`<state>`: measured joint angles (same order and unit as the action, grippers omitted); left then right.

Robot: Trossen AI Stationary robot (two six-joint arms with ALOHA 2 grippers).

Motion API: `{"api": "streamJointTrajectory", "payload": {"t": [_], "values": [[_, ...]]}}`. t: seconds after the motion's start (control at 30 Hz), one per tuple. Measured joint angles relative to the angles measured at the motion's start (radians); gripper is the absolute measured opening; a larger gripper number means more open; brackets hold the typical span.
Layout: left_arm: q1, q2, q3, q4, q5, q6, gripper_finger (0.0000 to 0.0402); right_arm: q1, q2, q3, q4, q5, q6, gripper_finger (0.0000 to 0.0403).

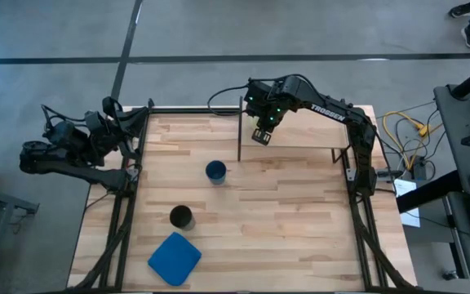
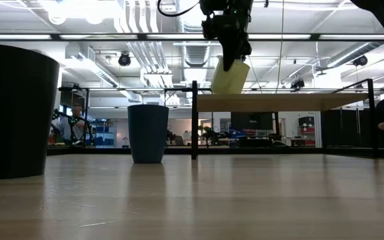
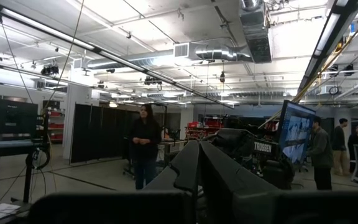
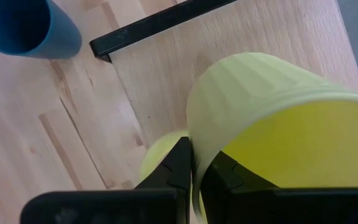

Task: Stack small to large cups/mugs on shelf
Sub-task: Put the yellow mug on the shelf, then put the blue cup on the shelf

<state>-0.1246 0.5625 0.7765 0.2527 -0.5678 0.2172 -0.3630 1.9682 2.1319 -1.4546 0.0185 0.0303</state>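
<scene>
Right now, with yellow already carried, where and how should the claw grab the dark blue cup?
Judging from above: pinch the rim wall of the dark blue cup, one finger inside, one outside. It stands upright on the table, mouth open upward, no handle visible, clear of the black cup. The right claw holds the yellow mug this way.

Ceiling strip lights (image 2: 79, 8) blazed white in the upper left of my low view, leaving the black cup (image 2: 15, 110) at left a dark silhouette. The table (image 1: 284, 220) from above was evenly lit with soft shadows. My right wrist's yellow mug (image 4: 278, 124) loomed close, blurred.
</scene>
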Motion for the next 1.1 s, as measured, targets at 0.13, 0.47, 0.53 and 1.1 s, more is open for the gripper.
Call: {"api": "streamJointTrajectory", "payload": {"t": [0.13,0.47,0.53,1.1], "values": [[0.000,0.000,0.000,0.000,0.000,0.000,0.0001,0.000,0.000,0.000,0.000,0.000,0.004,0.0024],[0.000,0.000,0.000,0.000,0.000,0.000,0.0001,0.000,0.000,0.000,0.014,0.000,-0.013,0.0077],[0.000,0.000,0.000,0.000,0.000,0.000,0.0001,0.000,0.000,0.000,0.027,0.000,-0.021,0.0073],[0.000,0.000,0.000,0.000,0.000,0.000,0.0001,0.000,-0.001,0.025,0.069,0.000,-0.010,0.0079]]}}
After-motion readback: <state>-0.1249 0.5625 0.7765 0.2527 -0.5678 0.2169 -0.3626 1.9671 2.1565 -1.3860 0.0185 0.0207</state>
